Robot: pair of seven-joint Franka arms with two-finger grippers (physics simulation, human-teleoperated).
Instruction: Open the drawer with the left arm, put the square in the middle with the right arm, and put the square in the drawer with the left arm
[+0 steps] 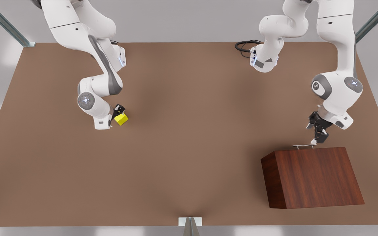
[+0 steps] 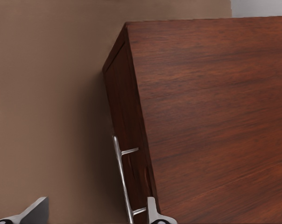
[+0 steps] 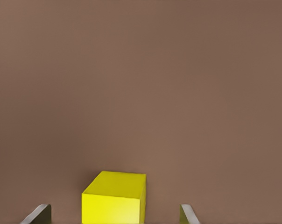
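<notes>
I had the left end effector [image 1: 317, 136] spread around the handle [image 2: 123, 179] of the drawer [image 1: 304, 147], which was shut at the front view's right. The right end effector [image 3: 114, 215], fingers spread, straddled the square [image 1: 121, 119] at the left, unlifted. The plain brown bench [image 1: 189, 147] sat before grey walls.

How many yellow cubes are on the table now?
1. The yellow cube lies on the table at the front view's left, between the open right gripper's fingers.
</notes>
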